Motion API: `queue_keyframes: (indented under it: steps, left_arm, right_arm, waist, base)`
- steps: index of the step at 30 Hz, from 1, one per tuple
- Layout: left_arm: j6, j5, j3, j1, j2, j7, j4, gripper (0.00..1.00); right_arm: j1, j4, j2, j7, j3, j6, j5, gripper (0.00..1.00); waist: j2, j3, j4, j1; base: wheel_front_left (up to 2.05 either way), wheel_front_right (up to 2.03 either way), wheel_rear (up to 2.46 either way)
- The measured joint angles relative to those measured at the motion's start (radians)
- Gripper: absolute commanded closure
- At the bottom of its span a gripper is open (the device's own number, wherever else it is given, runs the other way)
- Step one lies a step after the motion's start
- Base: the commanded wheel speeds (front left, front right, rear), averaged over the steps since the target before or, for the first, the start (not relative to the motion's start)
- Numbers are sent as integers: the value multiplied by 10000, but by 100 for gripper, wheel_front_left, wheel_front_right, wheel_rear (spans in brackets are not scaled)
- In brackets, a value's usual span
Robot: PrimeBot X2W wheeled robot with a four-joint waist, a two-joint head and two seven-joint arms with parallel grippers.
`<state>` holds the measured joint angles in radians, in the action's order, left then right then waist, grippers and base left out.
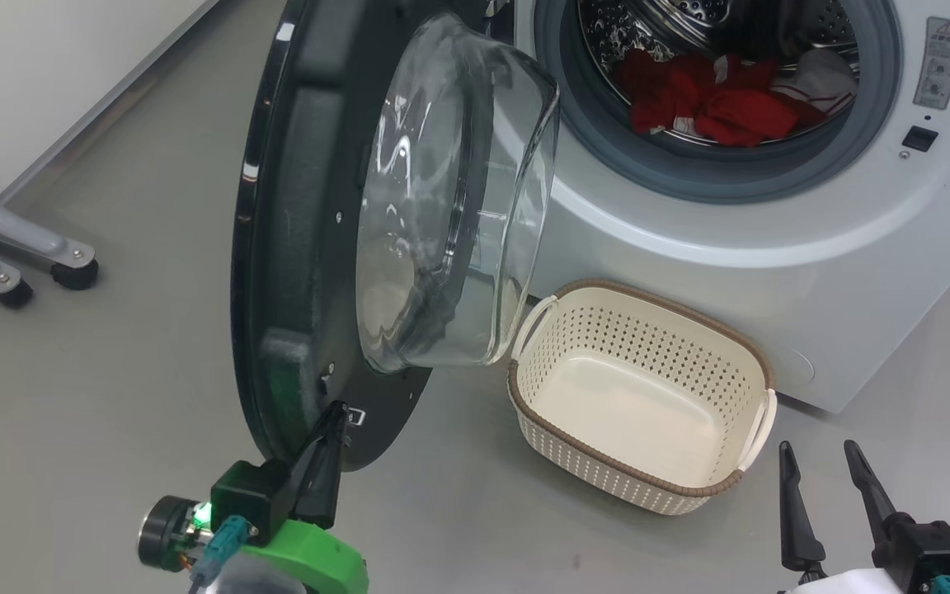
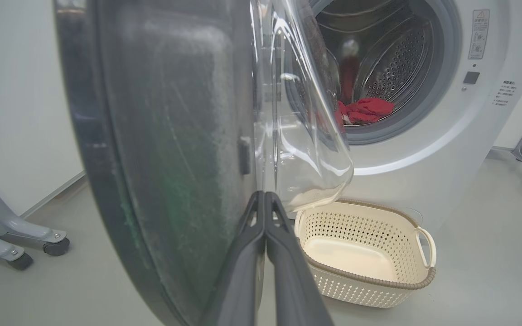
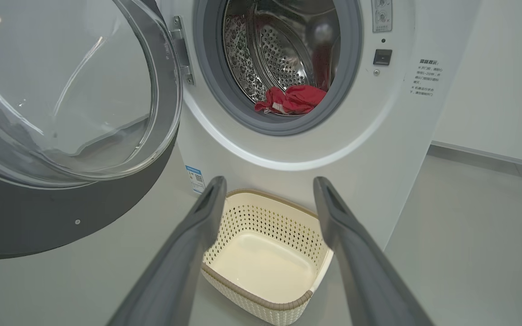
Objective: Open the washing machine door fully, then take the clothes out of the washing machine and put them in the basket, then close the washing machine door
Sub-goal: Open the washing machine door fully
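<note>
I read left gripper (image 1: 336, 414) pinched closed, nothing held, tips against inner face of washing machine door (image 1: 293, 247), at its low edge. Also near, right gripper (image 1: 819, 450) spread wide, empty, out front of washing machine (image 1: 772, 272). Farther, basket (image 1: 656, 295) just before washing machine front. Door swung open. Farthest, clothes (image 1: 714, 103) inside washing machine.

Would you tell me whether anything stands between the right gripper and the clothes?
Nothing visible does. The door stands open to the left, and the basket sits on the floor, below the right gripper's line to the clothes.
</note>
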<state>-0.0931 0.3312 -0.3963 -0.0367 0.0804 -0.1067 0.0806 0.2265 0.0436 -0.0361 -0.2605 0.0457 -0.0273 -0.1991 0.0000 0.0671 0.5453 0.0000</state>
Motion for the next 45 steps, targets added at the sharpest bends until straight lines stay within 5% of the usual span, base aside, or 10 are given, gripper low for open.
queue_keyframes:
  steps: [45]
  left_arm:
    - [-209, 617, 4640, -2594, 297, -984, 2591, 100]
  right_arm:
    - [-726, -267, -322, 0, -589, 84, 203, 0]
  waist:
    - [0, 1525, -1207, 0]
  base:
    - [0, 0, 0]
